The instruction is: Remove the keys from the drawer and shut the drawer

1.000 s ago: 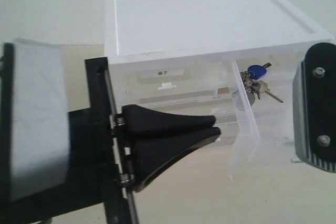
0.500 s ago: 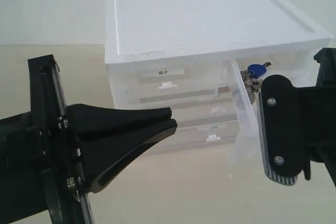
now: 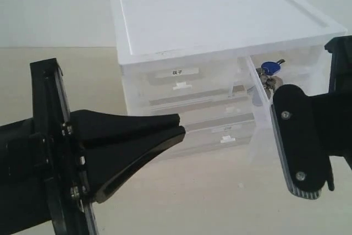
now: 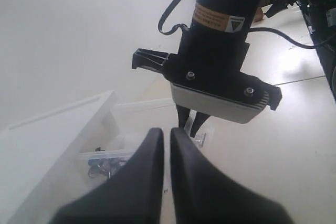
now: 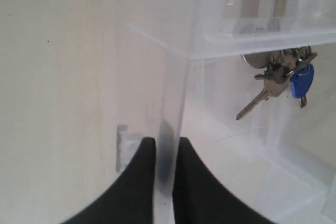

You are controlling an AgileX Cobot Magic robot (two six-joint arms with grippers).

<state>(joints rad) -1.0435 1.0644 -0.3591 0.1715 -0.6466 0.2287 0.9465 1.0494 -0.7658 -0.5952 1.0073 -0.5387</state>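
The right gripper (image 5: 167, 148) clamps the open drawer (image 5: 177, 51), keys (image 5: 278, 74) not yet out.
They lie inside it, untouched; the left gripper (image 3: 177, 126) hangs clenched and empty. Removal and closing both remain.

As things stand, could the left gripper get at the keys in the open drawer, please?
Probably yes, from above: the drawer is pulled out and the keys lie uncovered. But the right gripper clamps the drawer's front wall, crowding it, and the left gripper is shut, off to one side.
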